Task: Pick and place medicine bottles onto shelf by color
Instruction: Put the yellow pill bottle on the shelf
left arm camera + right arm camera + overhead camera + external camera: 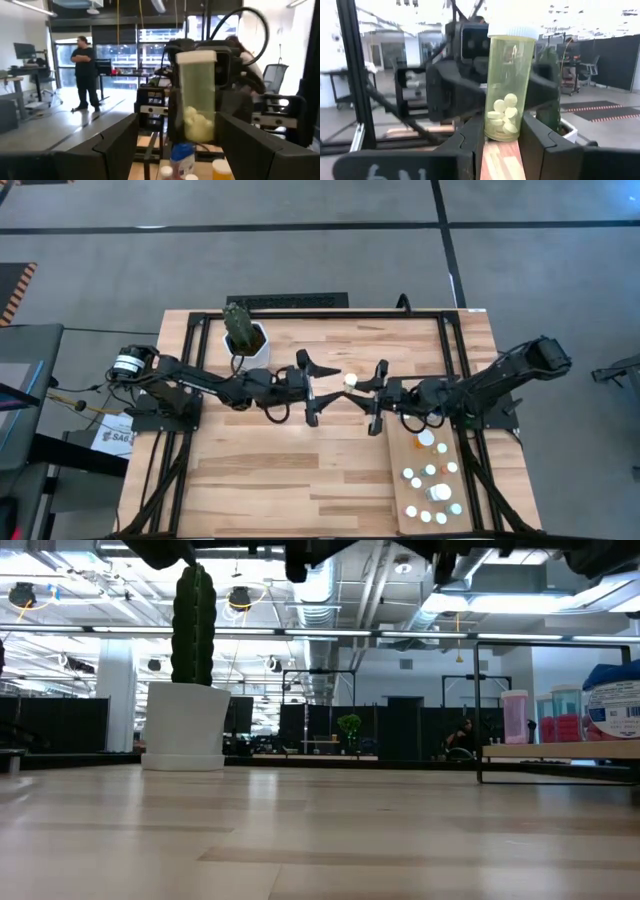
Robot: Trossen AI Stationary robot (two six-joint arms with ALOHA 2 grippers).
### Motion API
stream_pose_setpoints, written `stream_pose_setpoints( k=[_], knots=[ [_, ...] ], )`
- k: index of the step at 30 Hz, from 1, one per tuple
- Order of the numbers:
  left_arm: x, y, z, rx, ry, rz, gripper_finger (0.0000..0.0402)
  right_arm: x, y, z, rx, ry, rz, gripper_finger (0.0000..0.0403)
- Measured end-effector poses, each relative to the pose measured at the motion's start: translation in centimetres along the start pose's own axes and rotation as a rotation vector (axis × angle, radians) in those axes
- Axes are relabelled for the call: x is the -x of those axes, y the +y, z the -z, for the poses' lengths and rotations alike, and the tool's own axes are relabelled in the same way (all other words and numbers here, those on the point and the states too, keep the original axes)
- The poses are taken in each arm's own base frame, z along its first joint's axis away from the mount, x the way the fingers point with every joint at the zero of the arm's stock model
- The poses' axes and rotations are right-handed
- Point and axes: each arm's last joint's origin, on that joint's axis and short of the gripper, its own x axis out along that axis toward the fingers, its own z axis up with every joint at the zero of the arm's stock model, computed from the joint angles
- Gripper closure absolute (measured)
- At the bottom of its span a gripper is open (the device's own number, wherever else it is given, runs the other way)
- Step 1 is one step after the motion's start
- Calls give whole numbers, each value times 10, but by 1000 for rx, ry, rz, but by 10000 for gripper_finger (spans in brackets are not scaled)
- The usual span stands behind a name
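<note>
Above the planked table [300, 470], the right gripper [501, 137] clamps a yellow-green bottle [510, 85]; the left gripper [175, 135] gapes facing it.

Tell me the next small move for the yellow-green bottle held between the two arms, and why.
Probably the right gripper should bring the bottle in between the left gripper's open fingers. The right gripper is shut on the yellow-green bottle, held upright above the table, while the left one stands open facing it. Once there, the right arm can hand it to the left gripper.
</note>
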Motion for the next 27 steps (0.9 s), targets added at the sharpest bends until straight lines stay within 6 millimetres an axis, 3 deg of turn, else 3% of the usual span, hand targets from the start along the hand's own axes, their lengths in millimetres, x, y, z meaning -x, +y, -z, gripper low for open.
stream_pose_setpoints(
  k=[8, 19, 27],
  knots=[
    [1, -6, 2, -3, 25, 62, 166, -14, 6, 10, 15, 20, -10, 298],
    [3, -13, 3, -8, 39, 60, 270, -26, 11, 11, 92, 49, -13, 297],
    [3, -12, 4, -27, 45, 44, 294, -26, 11, 13, 89, 70, -14, 286]
  ],
)
